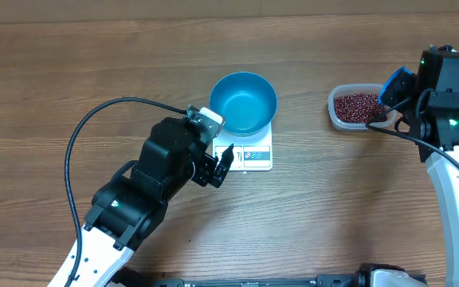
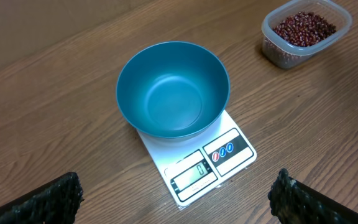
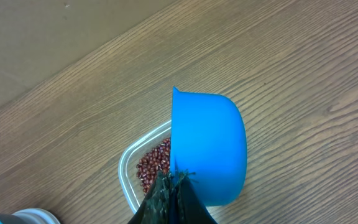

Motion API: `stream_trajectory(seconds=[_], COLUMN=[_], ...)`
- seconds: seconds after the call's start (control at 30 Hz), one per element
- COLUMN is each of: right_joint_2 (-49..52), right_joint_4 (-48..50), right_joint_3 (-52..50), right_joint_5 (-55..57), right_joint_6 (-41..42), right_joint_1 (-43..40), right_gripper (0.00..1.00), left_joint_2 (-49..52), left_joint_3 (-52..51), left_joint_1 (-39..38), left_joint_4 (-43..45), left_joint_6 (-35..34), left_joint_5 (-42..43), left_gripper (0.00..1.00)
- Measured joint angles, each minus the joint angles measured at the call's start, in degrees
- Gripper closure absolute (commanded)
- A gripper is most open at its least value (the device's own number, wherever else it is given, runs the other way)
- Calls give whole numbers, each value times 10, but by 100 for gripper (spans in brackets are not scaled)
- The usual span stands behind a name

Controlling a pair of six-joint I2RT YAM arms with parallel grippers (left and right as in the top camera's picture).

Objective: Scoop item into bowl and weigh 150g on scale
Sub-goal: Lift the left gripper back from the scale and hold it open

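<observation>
The bright blue bowl [image 1: 243, 102] [image 2: 173, 87] sits empty on the white scale [image 1: 252, 156] [image 2: 229, 152], whose display reads zero. My left gripper [image 1: 217, 169] [image 2: 176, 199] hovers open just in front of the scale's display edge, holding nothing. The red-brown beans [image 1: 355, 104] [image 2: 303, 26] [image 3: 154, 165] fill a clear plastic tub [image 1: 333, 112] [image 3: 124, 174] at the right. My right gripper [image 1: 403, 100] [image 3: 178, 183] is shut on the handle of a small blue scoop [image 1: 395, 84] [image 3: 207, 149], held tilted on its side at the tub's right edge. The scoop's inside is hidden.
A black cable [image 1: 94, 119] arcs over the table left of the left arm. The right arm's white link [image 1: 457, 199] runs down the right edge. A pale round object [image 3: 30, 216] shows at the lower left of the right wrist view.
</observation>
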Motion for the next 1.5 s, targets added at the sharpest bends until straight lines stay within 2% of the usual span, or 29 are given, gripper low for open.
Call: stream_trajectory(seconds=[0.9, 1.5], right_joint_2=[0, 0], right_joint_4=[0, 0], right_joint_3=[0, 0], right_joint_5=[0, 0], right_joint_6=[0, 0], right_joint_1=[0, 0], right_gripper=[96, 96], left_joint_2=[38, 97], left_joint_3=[0, 0], left_joint_1=[0, 0], left_joint_4=[-9, -11], left_joint_6=[0, 0], left_joint_5=[2, 2], left_gripper=[1, 0])
